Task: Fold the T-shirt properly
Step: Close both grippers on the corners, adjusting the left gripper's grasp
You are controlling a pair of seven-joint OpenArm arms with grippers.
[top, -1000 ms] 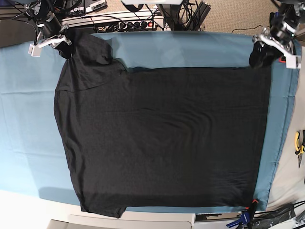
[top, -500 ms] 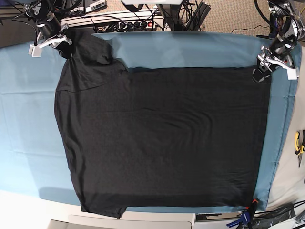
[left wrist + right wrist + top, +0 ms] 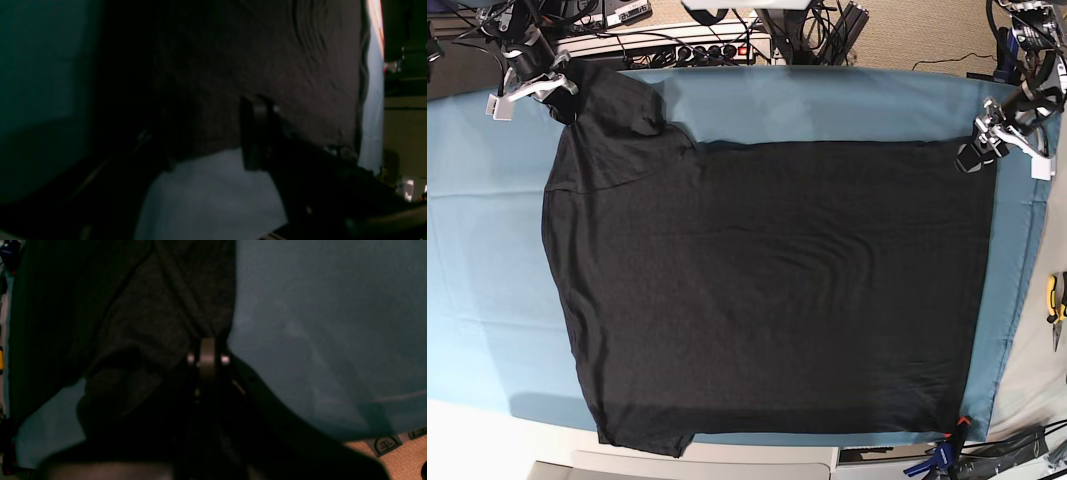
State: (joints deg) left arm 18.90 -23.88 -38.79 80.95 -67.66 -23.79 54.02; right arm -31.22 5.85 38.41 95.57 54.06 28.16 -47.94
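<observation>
On teal sheet [image 3: 847,100]: T-shirt [image 3: 777,280] flat (right gripper [image 3: 552,88] pinching sleeve).

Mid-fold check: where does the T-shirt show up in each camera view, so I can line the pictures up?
Base: the T-shirt lies spread across the middle, one sleeve at upper left.
Left wrist: dark fabric fills the upper centre.
Right wrist: bunched cloth fills the left half, pinched in the right gripper.
Shared landmark: the teal-blue sheet under it.

Base view bright, wrist views dim, blurred
</observation>
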